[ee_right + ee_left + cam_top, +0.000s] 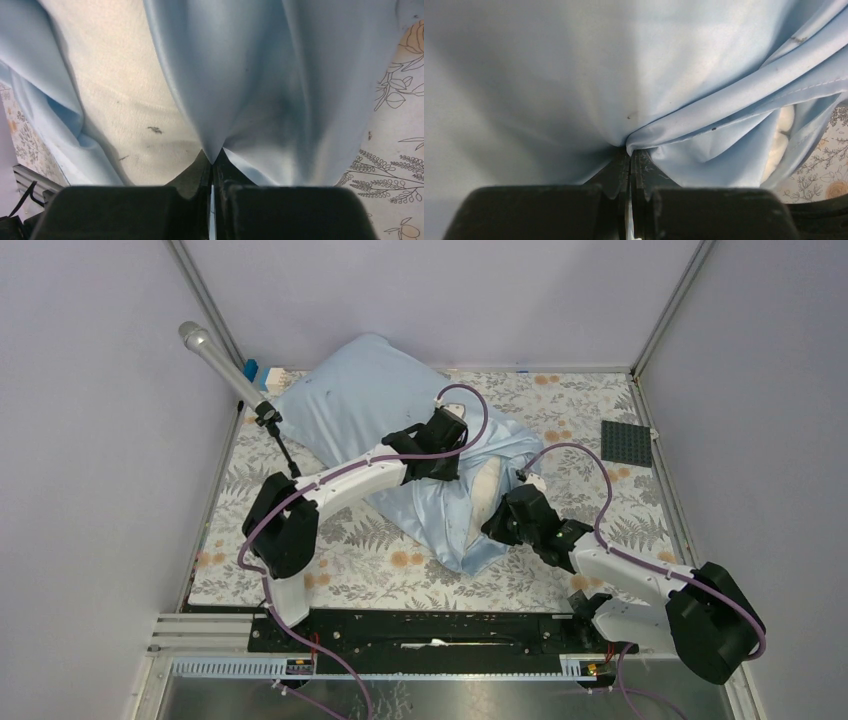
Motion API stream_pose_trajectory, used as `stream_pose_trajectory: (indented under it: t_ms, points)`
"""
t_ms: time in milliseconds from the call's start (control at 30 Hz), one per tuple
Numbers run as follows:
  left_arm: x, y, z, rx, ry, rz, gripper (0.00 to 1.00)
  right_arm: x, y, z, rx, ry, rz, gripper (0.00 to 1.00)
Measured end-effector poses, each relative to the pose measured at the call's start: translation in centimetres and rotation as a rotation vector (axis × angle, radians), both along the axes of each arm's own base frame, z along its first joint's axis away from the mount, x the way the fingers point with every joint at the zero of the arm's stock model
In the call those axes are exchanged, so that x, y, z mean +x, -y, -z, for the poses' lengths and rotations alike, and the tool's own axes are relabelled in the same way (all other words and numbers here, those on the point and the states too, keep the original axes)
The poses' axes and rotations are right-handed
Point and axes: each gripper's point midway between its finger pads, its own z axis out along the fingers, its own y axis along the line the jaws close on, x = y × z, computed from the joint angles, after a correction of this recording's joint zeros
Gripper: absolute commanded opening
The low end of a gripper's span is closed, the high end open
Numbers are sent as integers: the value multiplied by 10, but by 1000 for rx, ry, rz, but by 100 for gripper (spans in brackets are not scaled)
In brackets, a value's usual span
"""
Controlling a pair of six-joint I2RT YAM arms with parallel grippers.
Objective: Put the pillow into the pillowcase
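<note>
- The pillowcase [360, 390] is a thin, smooth, faintly shiny light-blue sack; it lies slantwise across the middle of the table, plump and rounded at its far-left end, slack and deeply creased at its near end.
- The pillow [487, 490] sits mostly inside that sack; only a narrow strip of its cream fabric shows through the gaping mouth between the two arms; in the right wrist view the cream cloth [125, 100] looks matt and finely woven, with a few dark specks on it.
- The left gripper [630, 155] has its two dark fingers pressed together on a bunch of the blue fabric; stitched hems and folds fan out from the pinch toward the right, and taut smooth cloth fills the rest of that view.
- The right gripper [214, 157] is likewise clamped on a fold of the pillowcase, which narrows to a point right at the fingertips; the cream pillow lies just to the left of that fold.
- A floral tablecloth [380, 540], pale with grey fern leaves and orange blooms, covers the table under everything.
- A dark square studded plate [627, 441] lies flat near the right edge, well apart from the fabric.
- A grey metal cylinder [215, 355] on a thin black stand leans over the far-left corner, near the plump end of the pillowcase.
</note>
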Motion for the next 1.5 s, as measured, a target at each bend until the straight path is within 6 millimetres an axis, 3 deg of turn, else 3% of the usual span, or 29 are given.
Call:
stream_pose_trajectory:
  t_ms: [167,367,500,567,633,800,900,1033,1100,1200,1300,1367,1500]
  points:
    - [7,7,8,-1,-12,-11,0,-13,1,-3,2,-16,-44,0]
    - [27,24,21,-42,-20,-47,0,-46,3,-22,11,-14,-207,0]
    - [29,27,29,-55,-38,-54,0,-59,6,-37,1,8,-288,0]
    - [28,28,32,-63,-40,-55,0,-59,5,-46,8,22,-301,0]
    - [28,28,36,-67,-36,-55,0,-55,-2,-68,35,57,-318,0]
    - [26,26,48,-60,-18,-61,0,-27,-25,-141,108,185,-318,0]
    - [26,26,49,-59,6,-65,0,-8,-26,-154,99,203,-268,0]
    - [16,27,43,-64,26,-56,0,13,-15,-138,96,170,-177,0]
    - [7,26,32,-63,28,-43,0,22,-10,-117,121,142,-134,0]
    - [-11,24,5,-65,36,-14,0,27,5,-67,140,49,-57,0]
    - [-36,21,-25,-65,40,27,0,17,15,-23,137,-55,-13,0]
    - [-49,22,-43,-70,48,51,0,14,15,-18,145,-68,-16,0]
    - [-70,21,-78,-95,84,85,0,17,13,-33,169,-15,-28,0]
